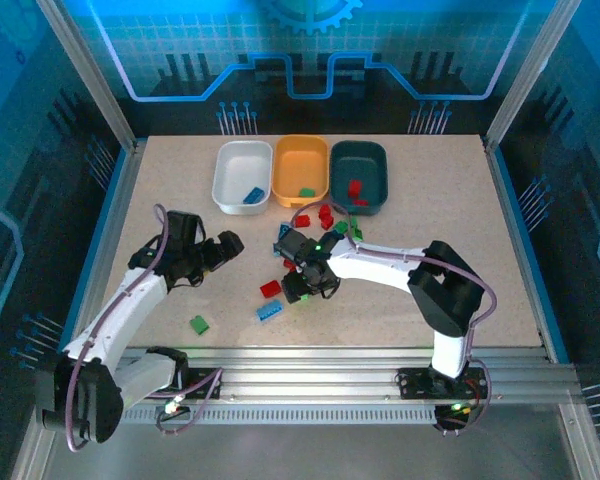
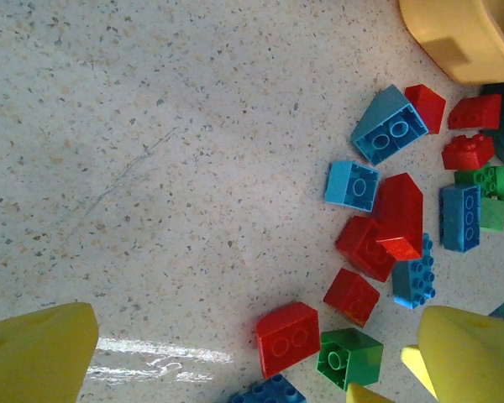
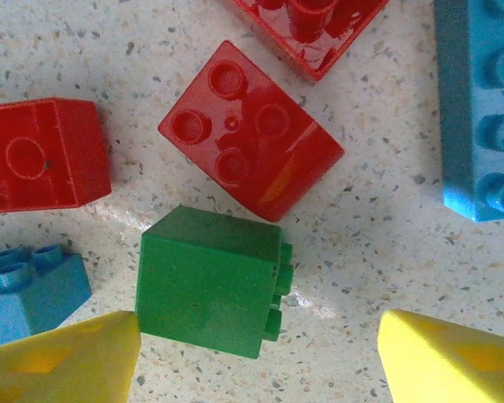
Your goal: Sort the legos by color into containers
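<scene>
Three trays stand in a row at the back: white (image 1: 232,165) with a blue brick (image 1: 253,195), orange-yellow (image 1: 300,157) with a green brick (image 1: 306,192), dark teal (image 1: 372,165) with red bricks (image 1: 355,189). Loose red, green and blue legos (image 1: 325,222) lie mid-table. My right gripper (image 1: 301,289) hangs open low over a green brick (image 3: 208,281); its left finger (image 3: 63,361) touches the brick's corner, the other finger (image 3: 454,361) stands apart. My left gripper (image 1: 230,248) is open and holds nothing, high above the table.
A lone green brick (image 1: 199,324) lies near the front left. A red brick (image 1: 271,289) and a blue brick (image 1: 270,311) sit left of my right gripper. Close around the green brick are red bricks (image 3: 250,130) and blue ones (image 3: 483,109). The orange-yellow tray's corner (image 2: 466,34) is near the pile.
</scene>
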